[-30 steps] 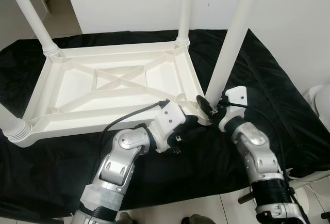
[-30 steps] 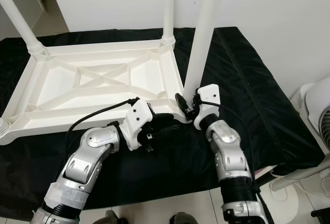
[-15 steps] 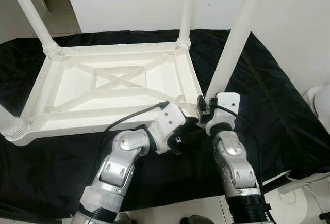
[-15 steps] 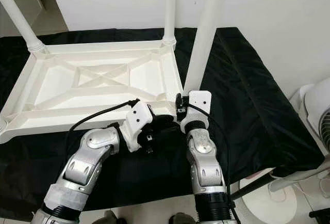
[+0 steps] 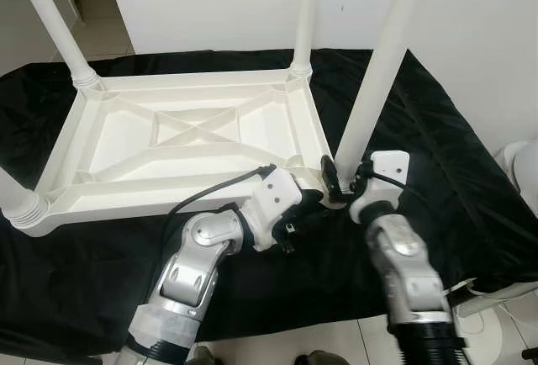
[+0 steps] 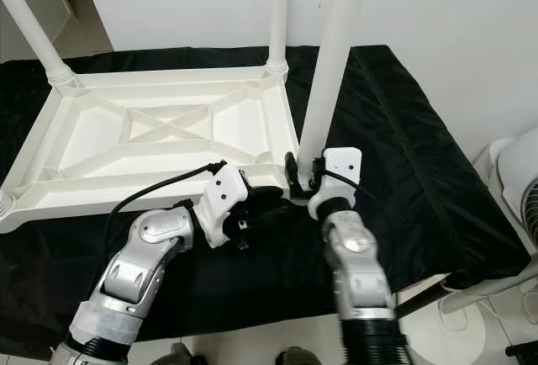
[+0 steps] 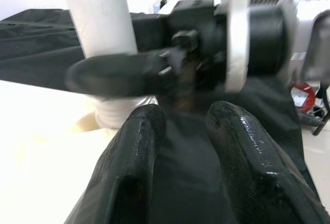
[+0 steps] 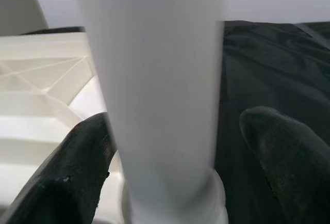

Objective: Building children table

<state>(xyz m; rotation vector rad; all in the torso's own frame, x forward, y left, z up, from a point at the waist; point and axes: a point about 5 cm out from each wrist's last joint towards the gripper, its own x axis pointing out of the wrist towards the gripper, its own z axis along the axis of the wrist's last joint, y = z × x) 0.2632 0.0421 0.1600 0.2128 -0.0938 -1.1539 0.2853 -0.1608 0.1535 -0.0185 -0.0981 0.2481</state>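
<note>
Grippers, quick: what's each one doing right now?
Left gripper: open, empty, by the tabletop corner.
Right gripper: fingers either side of the near table leg at its base; grip cannot be told.

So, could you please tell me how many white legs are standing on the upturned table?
4: far-left corner leg, far-right corner leg, near-right leg at the right gripper, and near-left leg, mostly cut off.

I count one white tabletop [image 5: 189,142] lying upside down, four white legs standing in its corners — far-left [image 5: 52,24], far-right [image 5: 305,13], near-left [image 5: 15,198], near-right [image 5: 378,71] — one black cloth [image 5: 437,146], and my two grippers, left [image 5: 313,201] and right [image 5: 338,182].
</note>
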